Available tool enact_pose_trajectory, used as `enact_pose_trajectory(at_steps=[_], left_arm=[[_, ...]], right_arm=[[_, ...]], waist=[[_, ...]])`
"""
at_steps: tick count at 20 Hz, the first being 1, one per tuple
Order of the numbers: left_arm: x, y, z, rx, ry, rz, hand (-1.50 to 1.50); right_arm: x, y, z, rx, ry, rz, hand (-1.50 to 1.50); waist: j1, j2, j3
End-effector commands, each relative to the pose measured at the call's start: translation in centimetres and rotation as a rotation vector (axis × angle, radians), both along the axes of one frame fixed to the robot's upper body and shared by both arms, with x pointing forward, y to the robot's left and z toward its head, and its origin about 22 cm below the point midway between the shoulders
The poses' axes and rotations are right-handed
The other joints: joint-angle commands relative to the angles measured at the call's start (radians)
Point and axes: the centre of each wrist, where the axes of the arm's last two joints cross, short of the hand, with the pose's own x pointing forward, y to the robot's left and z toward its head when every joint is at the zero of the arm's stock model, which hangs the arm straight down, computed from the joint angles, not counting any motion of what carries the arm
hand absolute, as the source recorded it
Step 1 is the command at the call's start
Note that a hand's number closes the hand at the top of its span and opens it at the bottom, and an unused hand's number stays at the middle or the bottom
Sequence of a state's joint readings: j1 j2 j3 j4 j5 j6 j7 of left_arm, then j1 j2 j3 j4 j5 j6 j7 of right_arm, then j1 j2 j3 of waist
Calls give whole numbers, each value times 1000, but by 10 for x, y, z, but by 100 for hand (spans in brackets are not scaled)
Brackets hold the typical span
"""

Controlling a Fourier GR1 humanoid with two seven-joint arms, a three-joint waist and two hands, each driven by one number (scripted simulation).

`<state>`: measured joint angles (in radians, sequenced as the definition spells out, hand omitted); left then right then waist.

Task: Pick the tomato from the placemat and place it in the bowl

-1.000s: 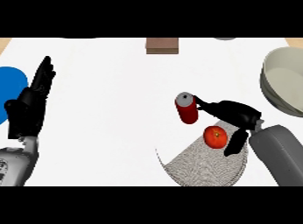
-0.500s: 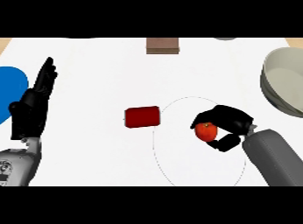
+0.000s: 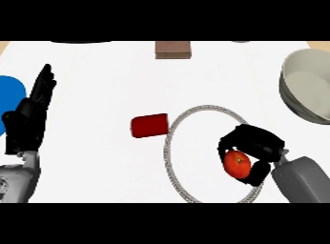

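Tomato (image 3: 237,163) clamped inside my curled right hand (image 3: 256,141) over the placemat (image 3: 170,151), ready to carry, I judge — bowl (image 3: 315,90) lies beyond that hand, up-right; left hand (image 3: 27,121) rests open, far left.

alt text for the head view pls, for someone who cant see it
The robot's right hand is curled round a red tomato over the right side of a round placemat. A red can lies just left of the placemat, a pale bowl sits at the right edge, and the left hand rests open at the left.
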<state>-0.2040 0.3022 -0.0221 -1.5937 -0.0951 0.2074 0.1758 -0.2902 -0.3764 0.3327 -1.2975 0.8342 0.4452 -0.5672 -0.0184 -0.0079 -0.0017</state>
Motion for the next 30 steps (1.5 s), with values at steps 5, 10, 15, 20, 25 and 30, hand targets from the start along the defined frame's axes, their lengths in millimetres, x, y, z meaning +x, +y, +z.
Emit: enact_pose_trajectory(at_steps=[5,10,15,20,25,30], left_arm=[[-14,21,-18,7,29,84,0],[-17,28,5,7,-5,78,0],[-21,32,-2,2,1,49,0],[-8,9,5,2,-3,-5,0],[-13,-11,-7,3,-10,-18,0],[-7,-4,-2,-6,-10,-46,0]], right_arm=[[-126,-4,18,24,-20,59,150],[-170,-24,50,316,-39,-121,150],[-209,-38,101,412,-120,-294,150],[-210,-72,139,411,-226,-495,150],[-186,-104,150,500,-211,-605,150],[-130,-133,153,576,-236,-728,150]], waist=[[-88,-18,-4],[-73,-13,0],[-54,-4,-1],[-12,8,0],[20,10,1],[36,12,1]])
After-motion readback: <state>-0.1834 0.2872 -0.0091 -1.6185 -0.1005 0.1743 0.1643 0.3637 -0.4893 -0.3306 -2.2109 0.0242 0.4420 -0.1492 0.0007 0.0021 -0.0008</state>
